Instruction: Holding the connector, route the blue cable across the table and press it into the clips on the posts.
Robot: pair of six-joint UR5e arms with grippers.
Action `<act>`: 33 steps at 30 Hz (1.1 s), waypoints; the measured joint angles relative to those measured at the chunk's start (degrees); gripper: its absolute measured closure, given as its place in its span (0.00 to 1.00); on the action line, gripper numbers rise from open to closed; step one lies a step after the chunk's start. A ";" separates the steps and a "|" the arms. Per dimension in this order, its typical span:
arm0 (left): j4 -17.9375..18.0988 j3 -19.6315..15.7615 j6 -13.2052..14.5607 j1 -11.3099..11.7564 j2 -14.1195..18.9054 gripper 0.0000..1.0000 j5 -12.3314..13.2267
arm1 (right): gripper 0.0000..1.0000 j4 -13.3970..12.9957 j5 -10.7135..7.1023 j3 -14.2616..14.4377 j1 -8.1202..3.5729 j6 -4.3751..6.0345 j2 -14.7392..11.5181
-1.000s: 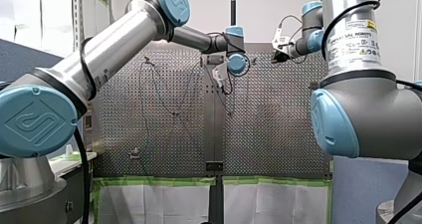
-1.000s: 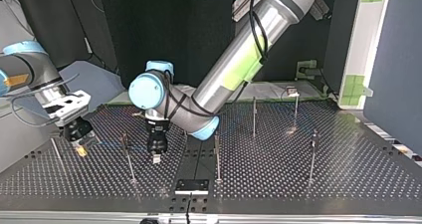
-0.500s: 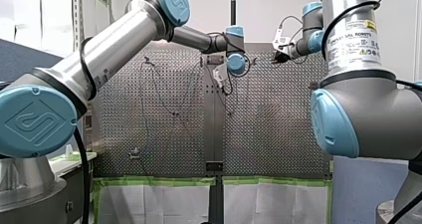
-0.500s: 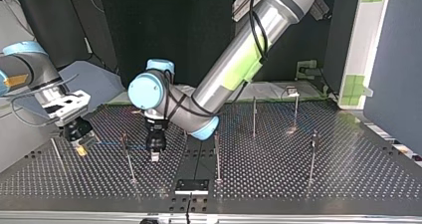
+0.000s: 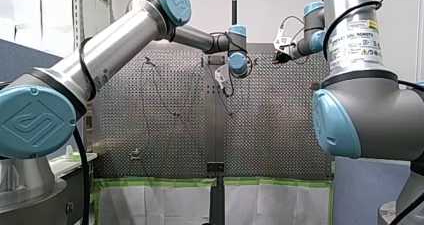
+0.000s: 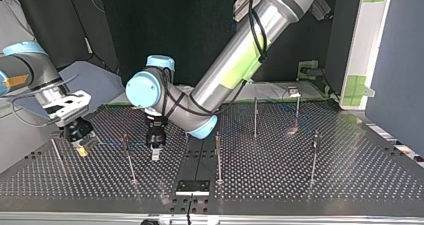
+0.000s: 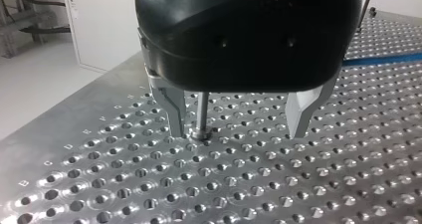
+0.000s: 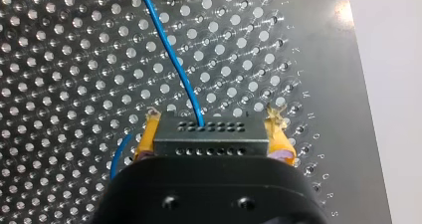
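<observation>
My right gripper (image 8: 213, 118), with yellow pads (image 8: 145, 137), is shut on the grey connector block (image 8: 211, 143). The blue cable (image 8: 171, 55) leaves the block and runs ahead over the perforated table. In the top view this gripper (image 6: 81, 146) hangs low at the left, and the cable (image 6: 109, 144) stretches from it to a thin post (image 6: 128, 160). Just right of that post my left gripper (image 6: 155, 154) points down. Its metal fingers (image 7: 171, 107) stand wide apart around nothing (image 7: 236, 133); a post's base (image 7: 201, 127) stands close by one finger, and the cable (image 7: 378, 59) lies behind.
More thin posts stand on the table (image 6: 300, 185): one at the top view's far left (image 6: 56, 155), one in the middle (image 6: 218, 157), and several to the right (image 6: 314, 155). A small black plate (image 6: 192, 186) lies near the front edge.
My left gripper has opened from shut and risen a little beside the post. My right gripper with the connector has stayed in place.
</observation>
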 joint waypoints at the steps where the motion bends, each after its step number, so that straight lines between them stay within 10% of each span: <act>1: -0.35 0.00 -0.03 -0.04 0.02 0.00 0.00 | 1.00 0.00 -0.01 0.00 0.00 0.00 0.00; 15: -6.75 -2.50 -2.65 -3.50 3.27 0.00 0.30 | 1.00 0.08 -0.07 0.03 0.00 0.00 0.00; 25: -2.47 -7.96 -3.54 -4.28 8.70 0.00 4.43 | 1.00 0.11 -0.10 0.04 0.08 0.00 0.00; 33: 2.45 -13.10 -3.36 -3.62 13.85 0.00 2.80 | 1.00 0.25 -0.11 0.04 0.37 -0.03 0.00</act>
